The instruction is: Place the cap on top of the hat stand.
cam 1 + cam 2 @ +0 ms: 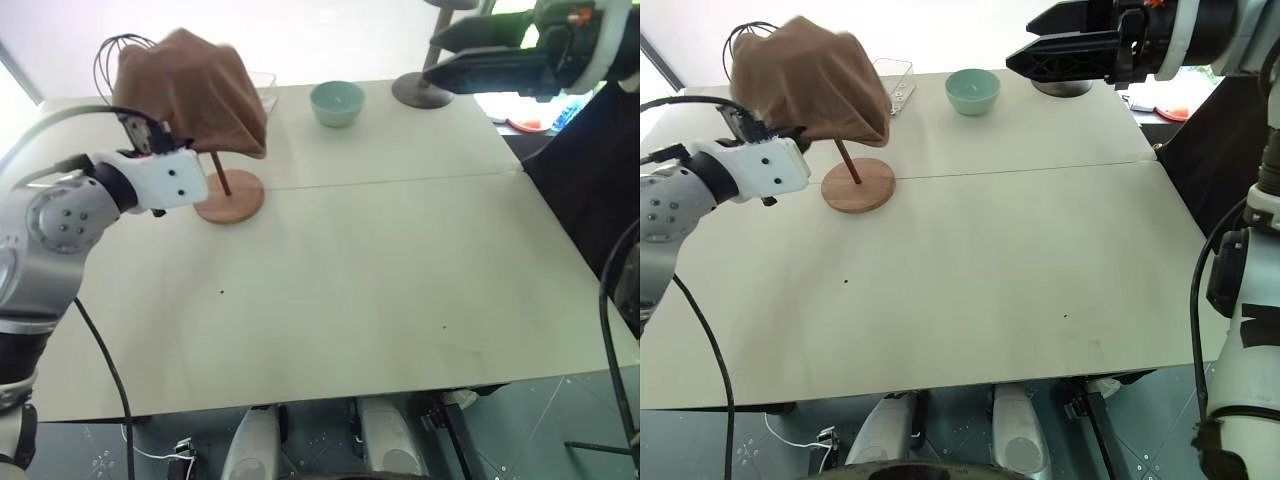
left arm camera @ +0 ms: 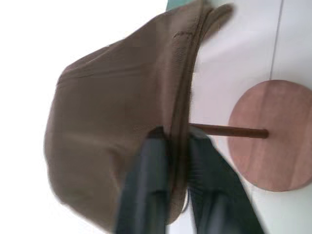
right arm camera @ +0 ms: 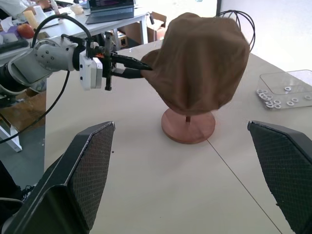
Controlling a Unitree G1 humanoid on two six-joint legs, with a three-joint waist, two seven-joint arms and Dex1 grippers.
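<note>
The brown cap [image 1: 195,90] is draped over the top of the hat stand, hiding most of its wire top. The thin rod [image 2: 229,130] and round wooden base [image 1: 232,198] show below the cap. My left gripper [image 2: 176,134] reaches in level from the near left side and is shut on the cap's lower rim, one finger [image 2: 146,175] on each side of the fabric edge. My right gripper [image 1: 1025,45] hangs high over the far right of the table, pointing left, open and holding nothing, well clear of the cap.
A teal bowl [image 1: 337,102] stands at the back centre. A clear box of small rings [image 3: 285,92] lies behind the stand. A black wire head form [image 1: 120,50] rises behind the cap. A grey stand base [image 1: 420,90] sits back right.
</note>
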